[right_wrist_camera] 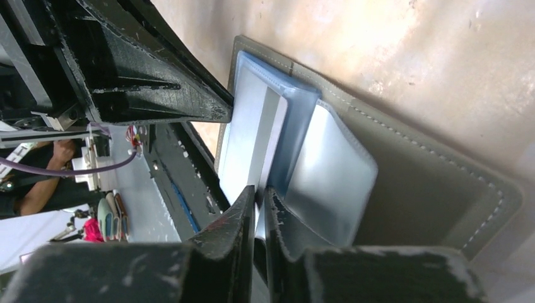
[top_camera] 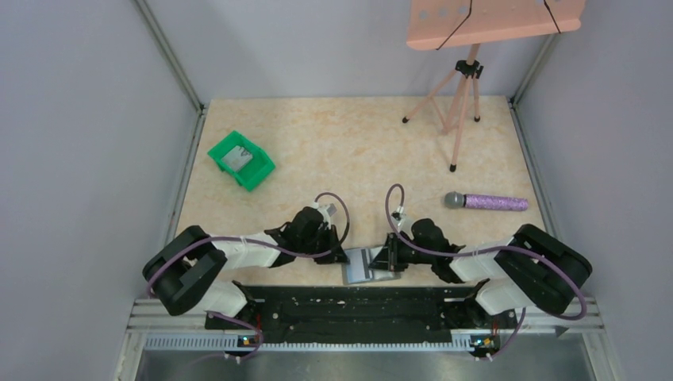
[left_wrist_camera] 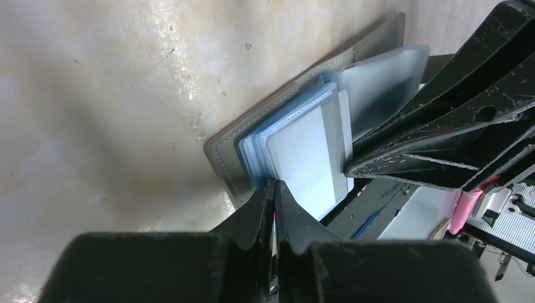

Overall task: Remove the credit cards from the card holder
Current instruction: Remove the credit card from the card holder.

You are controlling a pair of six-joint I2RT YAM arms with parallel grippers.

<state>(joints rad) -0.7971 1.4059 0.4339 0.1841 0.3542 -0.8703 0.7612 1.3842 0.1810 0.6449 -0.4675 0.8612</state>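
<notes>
The grey card holder (top_camera: 367,266) lies open near the table's front edge, between my two grippers. In the left wrist view its grey cover (left_wrist_camera: 222,154) fans out blue plastic sleeves (left_wrist_camera: 252,151) around a white credit card (left_wrist_camera: 306,158) with a grey stripe. My left gripper (left_wrist_camera: 274,184) is shut on the sleeves' edge. In the right wrist view the same credit card (right_wrist_camera: 249,139) runs down between the tips of my right gripper (right_wrist_camera: 258,192), which is shut on its edge. The cover (right_wrist_camera: 429,183) lies flat behind a loose clear sleeve (right_wrist_camera: 328,177). Each wrist view also shows the other gripper's fingers (left_wrist_camera: 441,126) (right_wrist_camera: 158,95).
A green plastic bin (top_camera: 240,159) sits at the back left. A microphone with a purple handle (top_camera: 486,202) lies at the right. A pink tripod (top_camera: 459,103) carrying a pink board (top_camera: 492,20) stands at the back right. The black base rail (top_camera: 349,309) runs just in front of the card holder.
</notes>
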